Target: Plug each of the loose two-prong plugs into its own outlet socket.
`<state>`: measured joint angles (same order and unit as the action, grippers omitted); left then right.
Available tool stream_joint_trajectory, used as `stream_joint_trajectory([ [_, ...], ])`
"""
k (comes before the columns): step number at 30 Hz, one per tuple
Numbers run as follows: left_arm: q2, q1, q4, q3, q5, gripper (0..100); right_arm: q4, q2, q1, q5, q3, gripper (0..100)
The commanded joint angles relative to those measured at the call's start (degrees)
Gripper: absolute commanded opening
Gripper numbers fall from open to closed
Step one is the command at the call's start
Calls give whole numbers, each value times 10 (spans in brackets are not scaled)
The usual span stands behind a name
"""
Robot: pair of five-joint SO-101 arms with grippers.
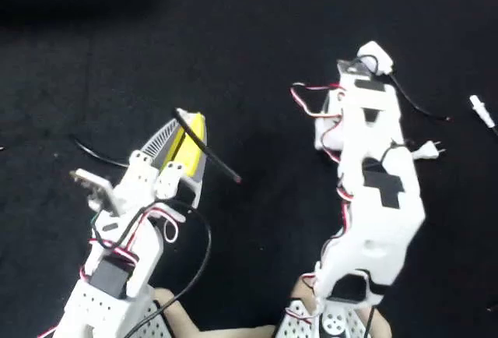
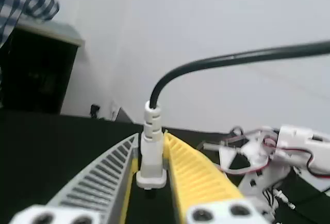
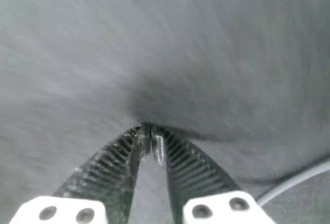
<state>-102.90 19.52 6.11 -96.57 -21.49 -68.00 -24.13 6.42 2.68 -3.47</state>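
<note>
Plainly, the left hand (image 2: 152, 144) carries one of the task's pieces: its grey and yellow fingers are clamped on the body of a white plug (image 2: 151, 159), gripping its flat sides so that it sits straight along the fingers and cannot twist; the black cord (image 2: 232, 59) leaves past the fingertips and arches away to one side, free of the grip. The plug's broad collar faces back towards the wrist, so the prongs probably point that way too, though they are too dark to make out; if so, it would need turning before it could meet a socket.

The right hand (image 3: 149, 133) is pressed close to the dark bench (image 1: 257, 58), its black fingers drawn narrow with the tips almost meeting; a pale sliver lies between them, and I cannot tell what it is. Seen from above, the right arm (image 1: 373, 167) stretches out over the bench, and a second plug (image 1: 426, 149) lies loose just beside it, prongs pointing away from the arm; likely that one waits its turn. The job looks barely begun, with one plug in hand and nothing seated.
</note>
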Motion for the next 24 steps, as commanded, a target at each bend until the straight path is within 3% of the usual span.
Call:
stream_joint_trajectory([
  [1,-10,11,13,-9,-2,29,12,70,-53,4,58,12],
  [8,-4,15,25,-9,-3,29,5,210,-127,5,64,12],
  [16,-3,23,27,-9,-2,29,-132,389,-244,89,62,12],
  [24,-3,52,39,-9,0,29,-207,573,-355,90,58,12],
])
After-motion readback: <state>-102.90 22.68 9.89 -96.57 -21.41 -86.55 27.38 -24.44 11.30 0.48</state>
